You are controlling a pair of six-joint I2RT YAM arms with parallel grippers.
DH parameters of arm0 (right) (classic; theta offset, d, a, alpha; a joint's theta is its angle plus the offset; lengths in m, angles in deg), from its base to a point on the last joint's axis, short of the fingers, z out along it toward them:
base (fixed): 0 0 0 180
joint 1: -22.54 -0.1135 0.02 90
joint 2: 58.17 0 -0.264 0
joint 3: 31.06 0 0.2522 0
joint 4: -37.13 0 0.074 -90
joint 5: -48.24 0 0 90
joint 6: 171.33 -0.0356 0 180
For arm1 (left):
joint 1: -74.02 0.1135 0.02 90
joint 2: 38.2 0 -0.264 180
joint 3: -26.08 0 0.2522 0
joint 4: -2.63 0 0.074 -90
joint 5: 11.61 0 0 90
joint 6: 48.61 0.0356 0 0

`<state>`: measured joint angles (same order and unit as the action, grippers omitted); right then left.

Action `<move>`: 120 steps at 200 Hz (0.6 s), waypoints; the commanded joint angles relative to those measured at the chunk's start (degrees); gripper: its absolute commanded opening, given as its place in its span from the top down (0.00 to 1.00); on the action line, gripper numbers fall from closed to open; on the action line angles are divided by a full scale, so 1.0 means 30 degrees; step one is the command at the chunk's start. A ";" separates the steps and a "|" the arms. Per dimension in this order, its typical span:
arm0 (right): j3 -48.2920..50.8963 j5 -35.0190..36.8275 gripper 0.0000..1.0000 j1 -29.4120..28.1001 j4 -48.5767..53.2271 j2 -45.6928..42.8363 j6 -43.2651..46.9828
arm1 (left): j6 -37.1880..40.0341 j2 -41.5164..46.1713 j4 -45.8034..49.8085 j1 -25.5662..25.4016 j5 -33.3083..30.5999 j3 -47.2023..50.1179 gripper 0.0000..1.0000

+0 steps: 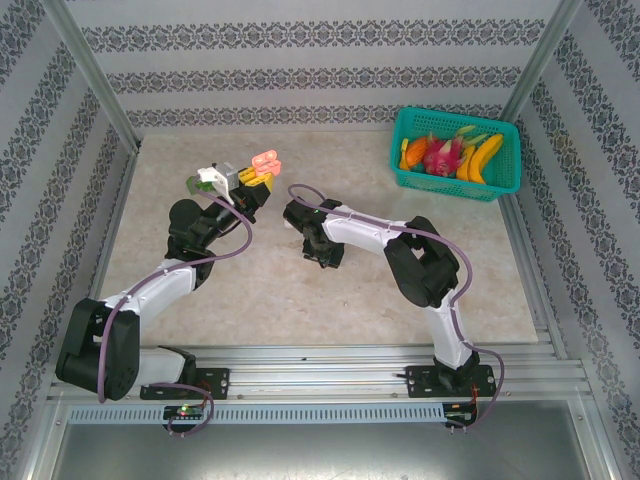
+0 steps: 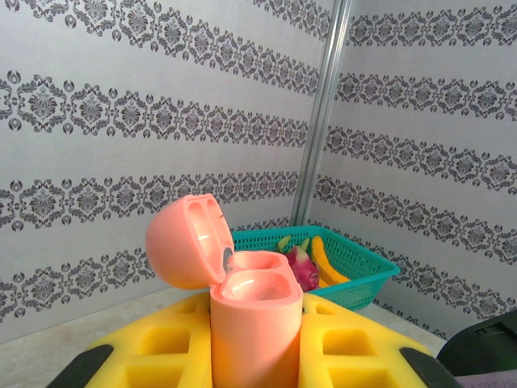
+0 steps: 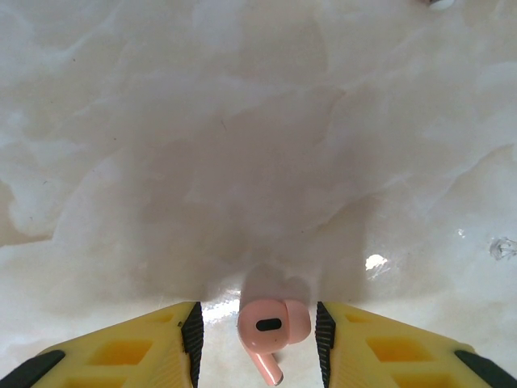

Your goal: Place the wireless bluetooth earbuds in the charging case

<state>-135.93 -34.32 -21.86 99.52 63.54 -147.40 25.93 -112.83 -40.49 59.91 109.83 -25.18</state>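
Left end effector [image 1: 254, 178] is clamped on the pink case [image 2: 252, 339], lid [image 2: 184, 242] flipped open, raised off the bench [image 3: 242, 121]. Right end effector [image 3: 258, 315] is about half open, straddling a pink bud [image 3: 273, 323] lying on the bench. The pads aren't on it yet, and the bud sits closer to one pad. Risks I see: closing off-centre could shove or flick the bud away. The smooth shell may twist in the pinch, so the stem misses its socket. Pushing hard could tilt the case.
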 commanded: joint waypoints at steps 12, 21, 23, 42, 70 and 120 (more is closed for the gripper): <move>0.0136 0.0051 0.57 -0.0026 0.0546 0.0529 -0.0303 | 0.0160 0.0051 -0.0668 0.0307 0.0177 0.0073 1.00; 0.0180 0.0040 0.56 -0.0024 0.0555 0.0560 -0.0303 | 0.0167 0.0065 -0.0668 0.0286 0.0150 0.0086 1.00; 0.0191 0.0039 0.57 -0.0024 0.0537 0.0562 -0.0303 | 0.0150 0.0078 -0.0668 0.0281 0.0153 0.0094 1.00; 0.0362 -0.0015 0.56 -0.0032 0.0496 0.0577 -0.0388 | 0.0152 0.0088 -0.0645 0.0299 0.0179 0.0056 1.00; 0.0604 -0.0023 0.56 -0.0048 0.0375 0.0612 -0.0421 | 0.0116 0.0120 -0.0667 0.0295 0.0162 0.0062 1.00; 0.0722 -0.0033 0.59 0.0016 0.0280 0.0652 -0.0466 | 0.0116 0.0121 -0.0632 0.0308 0.0159 0.0092 1.00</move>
<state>-135.18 -34.32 -21.86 99.04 64.31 -147.59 25.93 -112.83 -40.49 59.91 109.83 -25.18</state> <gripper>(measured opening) 0.421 0.212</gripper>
